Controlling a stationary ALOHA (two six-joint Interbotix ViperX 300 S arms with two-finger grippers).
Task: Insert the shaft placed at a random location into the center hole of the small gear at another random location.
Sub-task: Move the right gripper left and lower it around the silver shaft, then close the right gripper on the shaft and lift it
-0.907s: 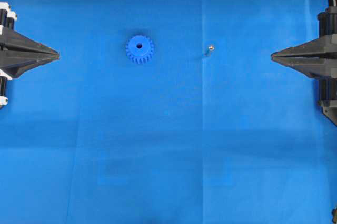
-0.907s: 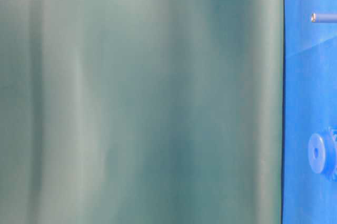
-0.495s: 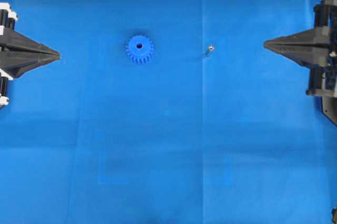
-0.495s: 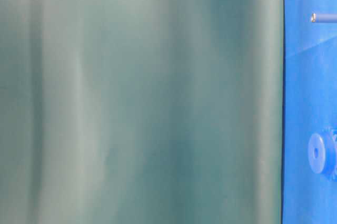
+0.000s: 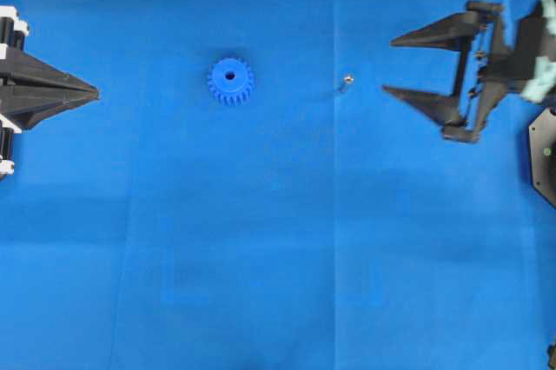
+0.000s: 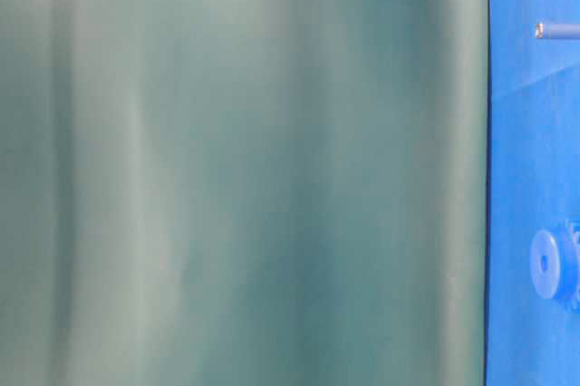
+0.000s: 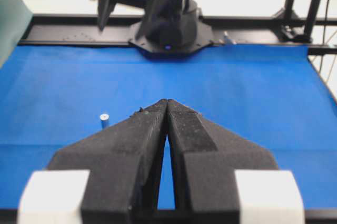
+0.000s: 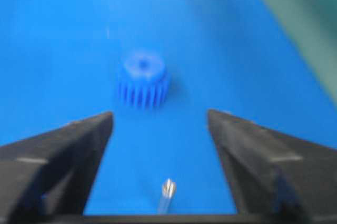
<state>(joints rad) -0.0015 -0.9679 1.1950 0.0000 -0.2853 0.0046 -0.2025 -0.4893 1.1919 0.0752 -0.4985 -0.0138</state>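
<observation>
With no legible writing, the right gripper (image 5: 388, 64) reaches in level, jaws spread wide just right of the upright shaft (image 5: 346, 80), the small gear (image 5: 230, 82) farther left, and the left gripper (image 5: 94, 91) pressed together.

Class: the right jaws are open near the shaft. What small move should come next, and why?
Probably ease the right gripper forward and down so its open jaws straddle the shaft, which stands free on the mat just ahead, apart from the small gear.
</observation>
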